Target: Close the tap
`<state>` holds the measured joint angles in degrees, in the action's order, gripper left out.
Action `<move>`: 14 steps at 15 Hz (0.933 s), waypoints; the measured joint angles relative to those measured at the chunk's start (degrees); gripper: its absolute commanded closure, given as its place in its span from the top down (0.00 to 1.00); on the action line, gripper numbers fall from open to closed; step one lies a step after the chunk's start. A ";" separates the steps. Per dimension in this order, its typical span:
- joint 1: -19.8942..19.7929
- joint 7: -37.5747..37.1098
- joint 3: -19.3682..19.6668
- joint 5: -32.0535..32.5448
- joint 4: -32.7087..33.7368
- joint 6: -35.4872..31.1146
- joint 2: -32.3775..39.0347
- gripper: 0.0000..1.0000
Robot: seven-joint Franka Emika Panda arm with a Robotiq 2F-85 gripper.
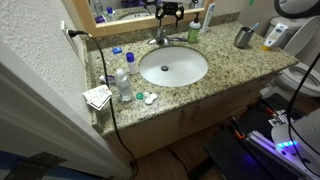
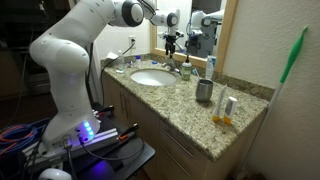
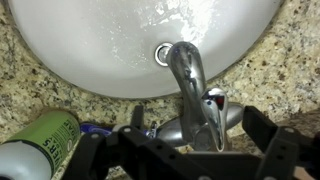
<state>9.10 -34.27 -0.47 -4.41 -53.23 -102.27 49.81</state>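
A: Where did the tap (image 3: 189,80) sit?

B: At the back rim of the white basin (image 1: 173,67), on the speckled stone bench (image 1: 228,66), close under the mirror. Small and chrome against the big oval bowl.

A: And the tool (image 2: 172,38)?

B: It hung directly above the tap, pointing down and clear of it. No contact was seen in either exterior view. In the wrist view both fingers (image 3: 268,135) were spread wide, one on each side of the tap body, with nothing held.

A: Axis?

B: The spout ran straight away from the wrist camera toward the drain (image 3: 162,53), so its long axis lay up the frame. The line between the fingers lay across that axis. The tap was roughly centred in the gap.

A: What did the move turn on?

B: My judgement was that a plain descent would bring the fingers astride the handle. There was a single arm, so no choice of side. A red mark (image 3: 214,100) showed on the tap's handle, but the lever and side parts blurred together and I could not separate them.

A: Water running?

B: I could not tell. There was only glare and wet sheen in the bowl.

A: Hazards?

B: A green bottle (image 3: 35,145) stood just beside the tap. The finger on that side might have clipped it.
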 measured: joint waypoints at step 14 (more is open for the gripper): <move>0.45 -1.81 0.94 0.36 0.02 2.53 0.12 1.00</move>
<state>9.55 -36.08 0.46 -4.04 -53.20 -99.74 49.93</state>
